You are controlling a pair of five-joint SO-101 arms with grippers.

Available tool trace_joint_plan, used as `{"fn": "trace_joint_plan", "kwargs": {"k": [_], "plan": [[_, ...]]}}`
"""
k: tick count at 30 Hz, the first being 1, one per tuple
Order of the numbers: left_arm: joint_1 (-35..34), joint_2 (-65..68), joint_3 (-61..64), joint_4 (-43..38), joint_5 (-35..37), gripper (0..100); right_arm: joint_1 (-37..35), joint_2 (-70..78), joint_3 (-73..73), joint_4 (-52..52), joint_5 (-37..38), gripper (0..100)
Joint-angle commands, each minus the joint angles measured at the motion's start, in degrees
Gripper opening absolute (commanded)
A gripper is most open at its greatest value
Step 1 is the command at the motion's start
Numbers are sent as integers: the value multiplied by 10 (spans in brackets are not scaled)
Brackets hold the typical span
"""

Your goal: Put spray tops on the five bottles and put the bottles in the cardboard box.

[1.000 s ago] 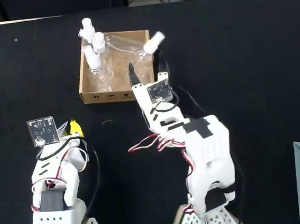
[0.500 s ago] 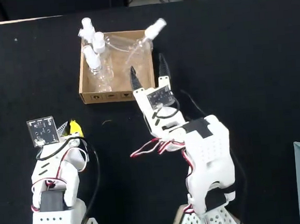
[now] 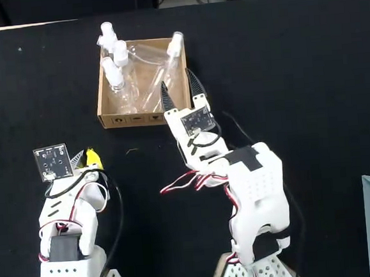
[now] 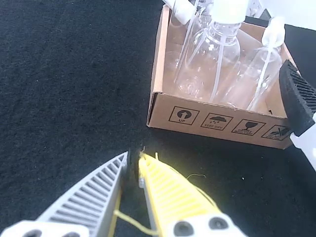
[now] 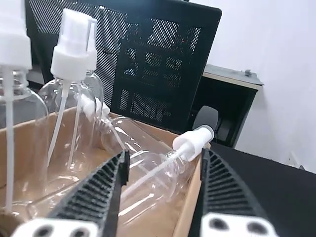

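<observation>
Last one in: the bottle (image 3: 164, 73) has just tipped into the box (image 3: 138, 119). A second ago its spray top (image 3: 176, 41) hung out over the right-hand rim. Now it leans inside, top up against the far right corner.

The right gripper (image 3: 177, 80) stands at the box's near right corner, fingers partly open and holding nothing. It has drawn back a little, and the bottle lies beyond its tips. The left gripper (image 3: 85, 156) sits well back from the box, its grey and yellow fingers together on nothing, unmoved over that second.

With this bottle down, the job looks close to its end, provided all five are truly in.

That is hard to confirm. The clear bottles (image 3: 117, 79) overlap and blur into one another. Three white tops (image 3: 122, 50) stand at the box's left side, and another bottle seems to lie along the back wall. From above I cannot tell whether the rearmost top is inside the rim or just behind it, nor whether every top is screwed home.
</observation>
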Motion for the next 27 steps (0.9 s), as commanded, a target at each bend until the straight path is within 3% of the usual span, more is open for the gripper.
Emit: {"fn": "trace_joint_plan", "kwargs": {"k": [1, 13, 20, 27], "plan": [[-6, -5, 13, 3, -4, 30, -18, -8, 3, -16, 7, 167], [-6, -5, 13, 3, -4, 30, -18, -17, 4, -15, 11, 167], [-6, -5, 13, 3, -4, 30, -3, -111, 43, 69, -5, 166], [-6, -5, 13, 3, -4, 30, 4, -212, 112, 82, -22, 163]]}}
